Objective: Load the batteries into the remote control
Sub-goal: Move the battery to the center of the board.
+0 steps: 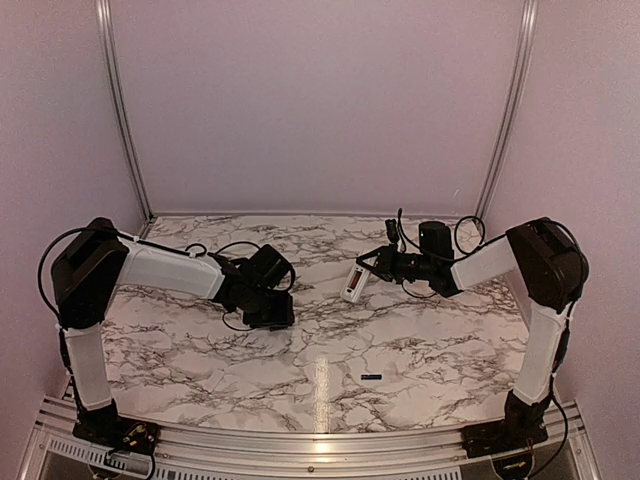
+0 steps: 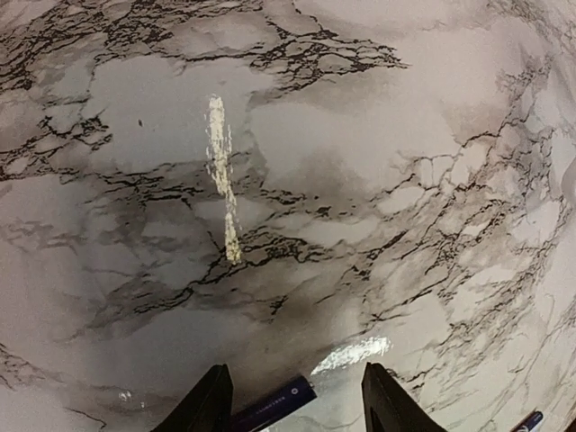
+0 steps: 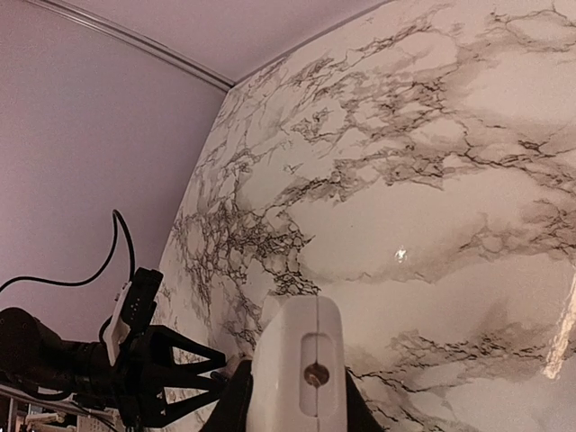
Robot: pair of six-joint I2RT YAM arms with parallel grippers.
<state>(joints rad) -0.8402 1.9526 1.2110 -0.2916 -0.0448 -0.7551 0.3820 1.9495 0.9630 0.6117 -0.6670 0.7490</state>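
My right gripper is shut on the white remote control and holds it above the table, right of centre. In the right wrist view the remote's end sticks out between the fingers of the right gripper. My left gripper is low over the table, left of centre. In its wrist view the left gripper is open, with a black battery lying on the table between the fingers, close to the left fingertip. A second battery lies on the table near the front.
The marble table is ringed by pale walls with metal rails at the back corners. A dark slim end shows at the bottom right edge of the left wrist view. The left gripper shows at the left of the right wrist view.
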